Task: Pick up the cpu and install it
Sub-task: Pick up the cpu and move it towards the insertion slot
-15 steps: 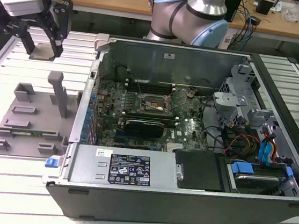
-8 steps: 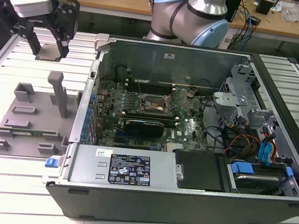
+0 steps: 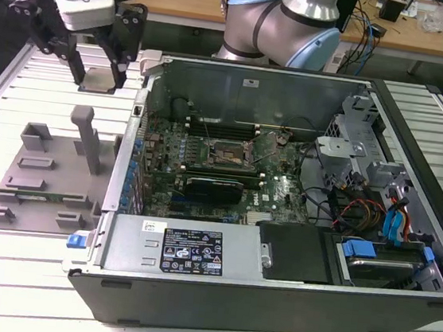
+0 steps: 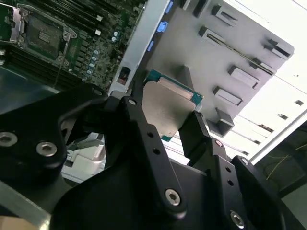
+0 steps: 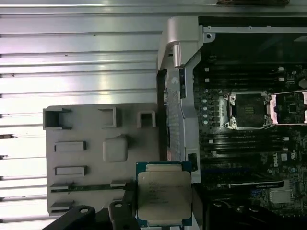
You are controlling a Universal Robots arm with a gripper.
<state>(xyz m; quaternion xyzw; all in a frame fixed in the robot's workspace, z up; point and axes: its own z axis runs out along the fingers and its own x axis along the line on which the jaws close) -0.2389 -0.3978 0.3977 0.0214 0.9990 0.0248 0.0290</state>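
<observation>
The cpu [image 3: 102,81] is a flat square chip with a silver-grey top and a green rim. It hangs in the air between the black fingers of my gripper [image 3: 99,77], which is shut on its edges, above the slatted table at the exterior view's left, outside the computer case. Both wrist views show the cpu [image 4: 169,106] [image 5: 164,195] clamped at two opposite sides, over the grey fixture plate [image 5: 86,158]. The open socket [image 3: 225,152] [image 5: 249,110] [image 4: 45,36] lies on the green motherboard inside the case, apart from the chip.
The open computer case [image 3: 196,247] fills the table's middle, with a metal side wall [image 3: 133,136] between the gripper and the motherboard. The grey fixture plate [image 3: 43,186] with upright blocks stands under and in front of the gripper. Cables and drive bays [image 3: 377,208] crowd the exterior view's right.
</observation>
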